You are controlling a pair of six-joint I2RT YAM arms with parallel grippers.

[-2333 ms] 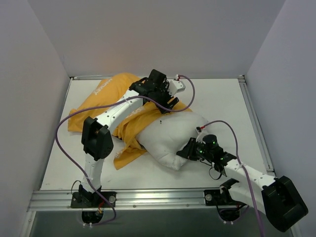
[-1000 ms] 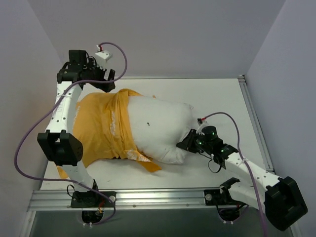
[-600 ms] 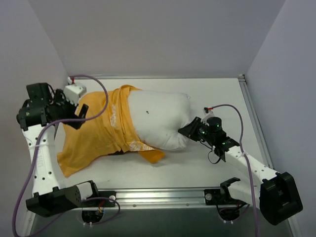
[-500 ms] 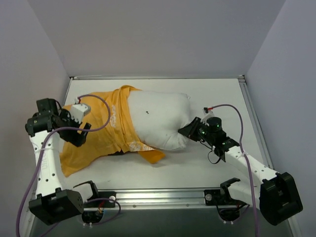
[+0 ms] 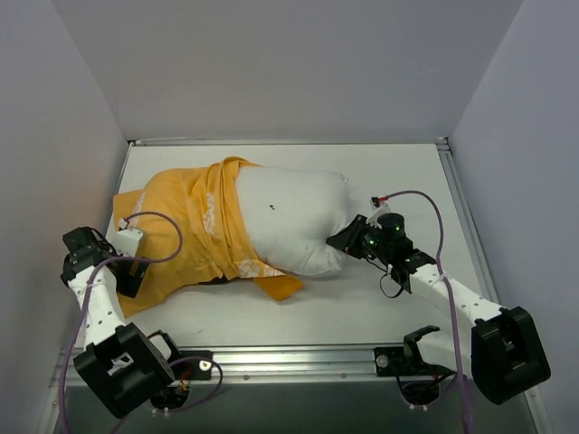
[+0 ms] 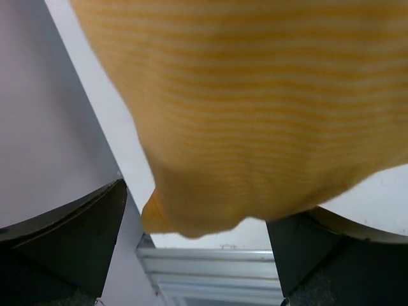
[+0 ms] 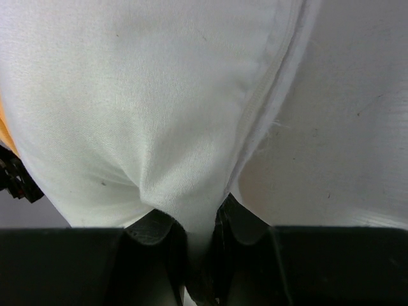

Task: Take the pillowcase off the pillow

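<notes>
Sheathing white pillow point(image 5: 294, 217) left end: rumpled orange pillowcase point(image 5: 176, 235).

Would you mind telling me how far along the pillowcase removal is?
Partly done: the pillow lies half bare. The right end effector pinches its corner; the left end effector is open at the pillowcase. Left to do: slide it off the pillow's left end.

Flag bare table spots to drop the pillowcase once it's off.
Widest bare table: far right corner, between the pillow and the right rail. Also the near strip between pillow and front rail, left of the right gripper. Crowded: left side, covered by the pillowcase and left gripper.
</notes>
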